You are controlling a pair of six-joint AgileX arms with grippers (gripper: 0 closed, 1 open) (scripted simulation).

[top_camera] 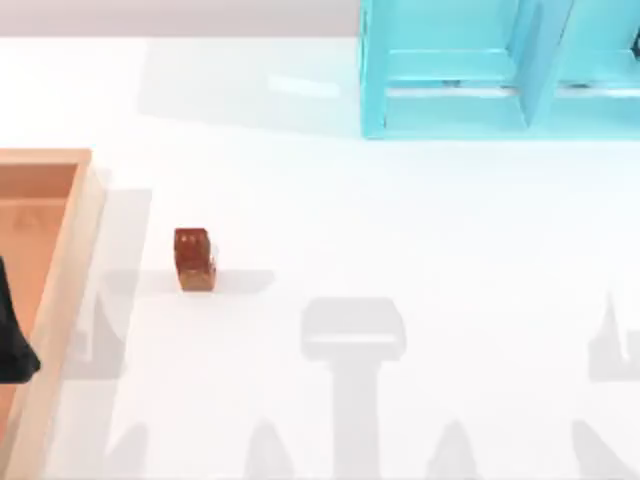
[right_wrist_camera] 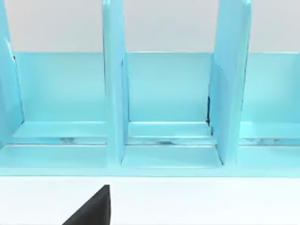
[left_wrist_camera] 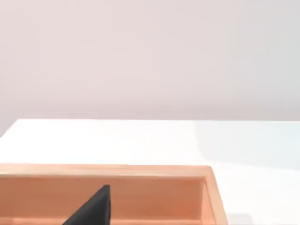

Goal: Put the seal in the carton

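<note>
White table [top_camera: 400, 250], seal [top_camera: 194, 259] beside edge-cropped carton [top_camera: 70, 250]

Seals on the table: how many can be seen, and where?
1. The seal stands on the white table, just right of the carton, outside it. The carton's cropped part could hide more.
</note>
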